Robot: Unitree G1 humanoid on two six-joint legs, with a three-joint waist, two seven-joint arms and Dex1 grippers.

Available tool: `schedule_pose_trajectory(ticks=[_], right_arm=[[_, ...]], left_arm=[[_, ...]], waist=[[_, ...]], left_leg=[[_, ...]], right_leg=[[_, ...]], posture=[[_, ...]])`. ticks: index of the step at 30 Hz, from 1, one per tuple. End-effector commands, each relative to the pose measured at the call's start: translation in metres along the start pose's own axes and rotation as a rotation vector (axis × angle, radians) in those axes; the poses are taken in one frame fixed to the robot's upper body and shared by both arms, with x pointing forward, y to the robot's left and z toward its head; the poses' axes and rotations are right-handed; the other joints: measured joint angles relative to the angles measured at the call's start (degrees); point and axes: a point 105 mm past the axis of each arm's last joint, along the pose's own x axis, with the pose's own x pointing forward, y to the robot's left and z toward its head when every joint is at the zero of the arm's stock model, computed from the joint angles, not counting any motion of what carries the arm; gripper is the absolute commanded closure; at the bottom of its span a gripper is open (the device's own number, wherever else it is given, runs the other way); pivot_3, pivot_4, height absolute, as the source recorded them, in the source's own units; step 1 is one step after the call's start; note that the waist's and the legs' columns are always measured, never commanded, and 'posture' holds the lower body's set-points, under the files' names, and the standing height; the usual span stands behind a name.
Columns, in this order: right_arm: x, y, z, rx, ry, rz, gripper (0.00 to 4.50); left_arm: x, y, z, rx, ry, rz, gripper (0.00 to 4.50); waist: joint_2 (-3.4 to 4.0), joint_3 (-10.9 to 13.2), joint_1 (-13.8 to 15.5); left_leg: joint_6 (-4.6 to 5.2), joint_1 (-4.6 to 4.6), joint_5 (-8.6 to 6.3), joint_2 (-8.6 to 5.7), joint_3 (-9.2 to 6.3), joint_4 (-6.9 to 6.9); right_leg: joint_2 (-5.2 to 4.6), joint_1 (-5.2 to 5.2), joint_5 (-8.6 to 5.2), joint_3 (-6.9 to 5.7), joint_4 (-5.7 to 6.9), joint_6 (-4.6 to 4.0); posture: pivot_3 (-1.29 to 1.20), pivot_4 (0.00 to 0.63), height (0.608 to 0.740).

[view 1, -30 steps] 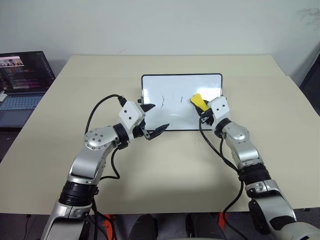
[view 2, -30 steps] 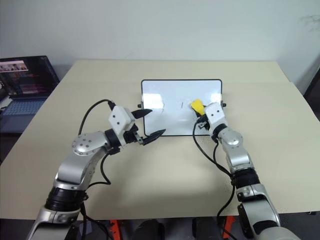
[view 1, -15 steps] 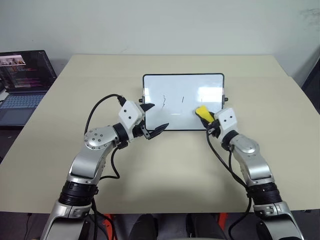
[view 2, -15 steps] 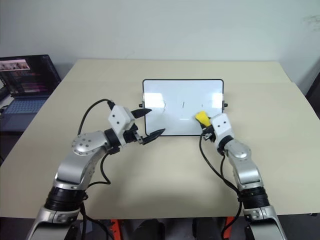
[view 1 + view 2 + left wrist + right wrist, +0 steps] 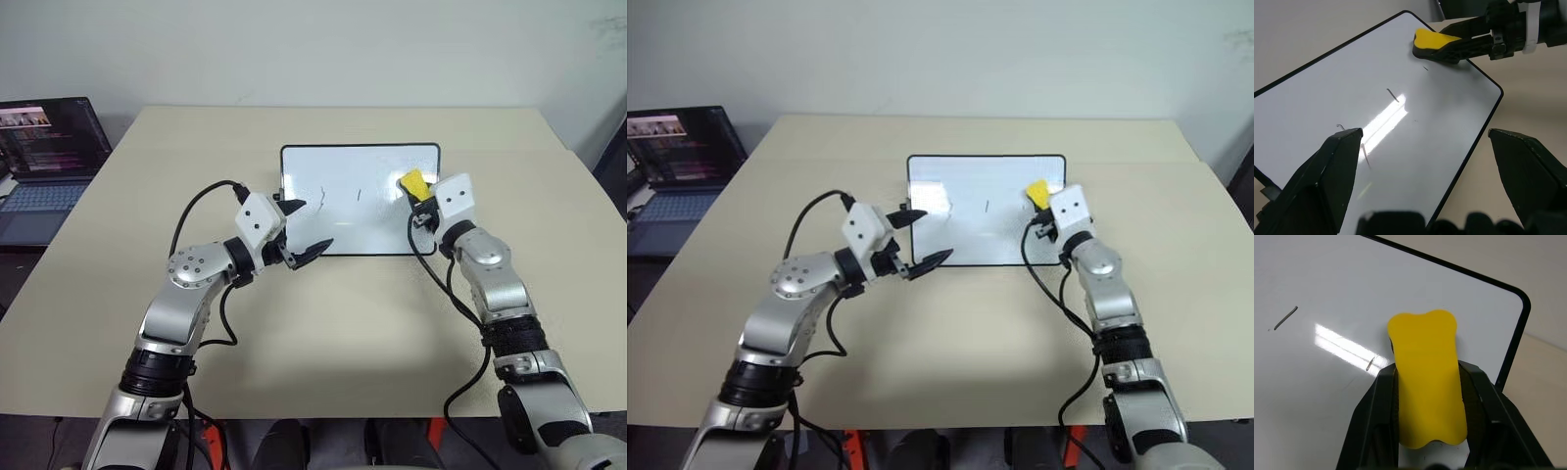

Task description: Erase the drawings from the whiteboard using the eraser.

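The whiteboard (image 5: pixel 360 220) stands upright, tilted back, at the table's middle. On it are the drawings: a thin squiggle (image 5: pixel 320 194), a short line (image 5: pixel 358 194) and a tiny mark (image 5: pixel 1370 364) right beside the eraser. My right gripper (image 5: pixel 423 198) is shut on the yellow eraser (image 5: pixel 413 182), whose black underside rests against the board near its upper right corner (image 5: pixel 1436 45). My left gripper (image 5: pixel 312 225) hovers open in front of the board's lower left edge, holding nothing. The left wrist view shows the line (image 5: pixel 1393 94) and the squiggle (image 5: pixel 1365 152).
An open laptop (image 5: pixel 49 157) with a lit screen sits at the table's far left edge. The beige table (image 5: pixel 323 323) spreads wide around the board, with a wall behind it.
My right gripper first dipped with the eraser toward the board's lower edge, then swept up and right to the upper right corner. The left arm has stayed put.
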Motion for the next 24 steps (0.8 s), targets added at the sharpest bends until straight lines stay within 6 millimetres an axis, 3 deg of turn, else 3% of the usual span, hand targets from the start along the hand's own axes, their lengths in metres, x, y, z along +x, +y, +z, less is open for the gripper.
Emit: schedule_pose_trajectory(ticks=[1, 24], right_arm=[[0.002, 0.006, -0.017, -0.014, 0.057, 0.024, 3.16], [-0.039, 0.043, -0.037, -0.001, 0.127, 0.154, 3.16]], left_arm=[[0.0, 0.003, 0.016, 0.045, -0.049, 0.003, 0.0], [-0.004, 0.003, 0.016, 0.047, -0.043, 0.022, 0.0]], waist=[[-0.01, -0.01, -0.07], [-0.02, -0.02, 0.13]], left_leg=[[0.01, 0.05, 0.0, 0.0, 0.01, 0.02], [0.09, 0.12, 0.05, 0.01, -0.04, 0.04]], right_leg=[[0.0, 0.02, 0.01, 0.02, 0.04, 0.01], [0.01, 0.1, 0.11, -0.03, 0.07, 0.0]], posture=[[0.0, 0.15, 0.74], [0.0, 0.15, 0.74]])
